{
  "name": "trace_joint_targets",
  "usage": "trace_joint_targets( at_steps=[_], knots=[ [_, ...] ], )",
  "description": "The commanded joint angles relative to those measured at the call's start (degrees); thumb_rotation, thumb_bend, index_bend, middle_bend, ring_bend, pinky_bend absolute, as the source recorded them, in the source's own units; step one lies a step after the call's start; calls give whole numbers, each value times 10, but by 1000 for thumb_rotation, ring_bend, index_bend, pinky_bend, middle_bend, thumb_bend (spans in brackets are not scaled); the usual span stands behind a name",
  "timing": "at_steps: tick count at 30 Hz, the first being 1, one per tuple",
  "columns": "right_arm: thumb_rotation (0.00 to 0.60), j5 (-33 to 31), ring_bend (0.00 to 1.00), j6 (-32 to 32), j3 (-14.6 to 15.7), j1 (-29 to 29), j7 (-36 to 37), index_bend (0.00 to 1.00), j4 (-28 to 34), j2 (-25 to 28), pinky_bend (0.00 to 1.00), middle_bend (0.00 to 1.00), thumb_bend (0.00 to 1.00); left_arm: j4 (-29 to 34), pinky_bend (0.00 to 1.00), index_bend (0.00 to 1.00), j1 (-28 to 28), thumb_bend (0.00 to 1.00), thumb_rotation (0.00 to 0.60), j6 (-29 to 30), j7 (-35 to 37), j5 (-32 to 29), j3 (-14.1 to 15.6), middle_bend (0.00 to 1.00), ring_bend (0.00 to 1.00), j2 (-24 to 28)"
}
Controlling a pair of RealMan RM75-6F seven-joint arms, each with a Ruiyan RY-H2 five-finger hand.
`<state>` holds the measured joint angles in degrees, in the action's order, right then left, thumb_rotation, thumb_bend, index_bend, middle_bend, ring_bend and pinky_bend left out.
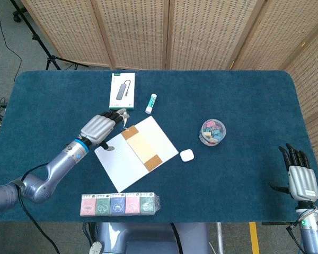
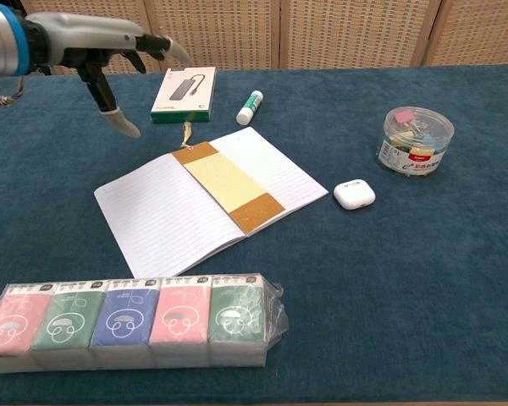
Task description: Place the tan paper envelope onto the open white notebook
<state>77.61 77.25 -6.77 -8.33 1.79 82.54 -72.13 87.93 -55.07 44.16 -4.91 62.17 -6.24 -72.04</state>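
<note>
The tan paper envelope (image 1: 141, 148) (image 2: 227, 187) lies flat along the middle of the open white notebook (image 1: 114, 165) (image 2: 152, 220), with darker brown bands at both ends. My left hand (image 1: 100, 128) (image 2: 110, 52) hovers above the table just off the notebook's upper left corner, fingers spread and empty, clear of the envelope. My right hand (image 1: 298, 172) stays at the table's right front edge with its fingers extended, holding nothing.
A boxed hub (image 1: 122, 91) (image 2: 184, 92) and a glue stick (image 1: 151, 103) (image 2: 249, 107) lie behind the notebook. A white earbud case (image 1: 186, 155) (image 2: 354, 194) and a jar of clips (image 1: 212, 132) (image 2: 416, 140) sit to its right. A tissue multipack (image 1: 120, 203) (image 2: 131, 321) lies at the front.
</note>
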Motion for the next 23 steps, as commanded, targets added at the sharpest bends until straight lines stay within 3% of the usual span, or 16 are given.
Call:
trace_joint_targets(
  at_steps=[1, 7, 14, 23],
  knots=[
    [600, 2, 0, 2, 0, 1, 2, 0, 1, 1, 0, 0, 0, 28, 93, 0, 59, 0, 600, 80, 21, 47, 6, 0, 0, 30],
    [600, 12, 0, 13, 1, 3, 15, 0, 2, 2, 0, 0, 0, 28, 18, 0, 171, 0, 600, 236, 61, 100, 30, 0, 0, 32],
    [600, 39, 0, 40, 2, 9, 40, 0, -2, 2, 0, 0, 0, 22, 2, 0, 310, 0, 600, 393, 49, 117, 74, 0, 0, 16],
    [600, 59, 0, 62, 7, 15, 48, 0, 4, 6, 0, 0, 0, 16, 0, 0, 425, 0, 600, 483, 44, 121, 101, 0, 0, 8]
  ],
)
